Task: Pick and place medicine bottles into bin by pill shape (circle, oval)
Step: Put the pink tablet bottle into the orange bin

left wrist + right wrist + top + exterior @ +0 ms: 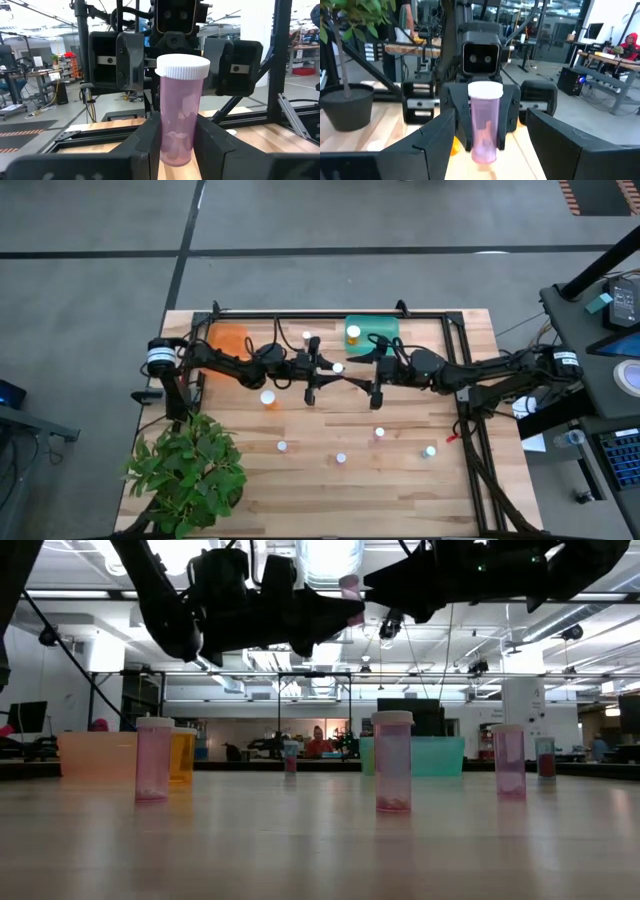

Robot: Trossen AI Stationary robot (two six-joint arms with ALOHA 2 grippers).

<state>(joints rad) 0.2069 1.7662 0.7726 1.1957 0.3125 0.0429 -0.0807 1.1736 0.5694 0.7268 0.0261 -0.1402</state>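
Left gripper [177,145] clamps a pink bottle [181,115]; the right wrist view shows right gripper [485,145] part open, not gripping it

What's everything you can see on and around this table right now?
loose medicine bottles: six showing, white caps, mostly pink, one orange, scattered on the wood
bottle at the bin: one, white cap, at the green bin's left end
held bottle: one, pink, white cap, upright above the table's middle
orange bin: one, table's far left
green bin: one, table's far middle
plant: one, green, near left corner
table: one, light wood
person: one, red hood, in the room beyond
left gripper: shut on the held bottle
right gripper: open, facing the held bottle
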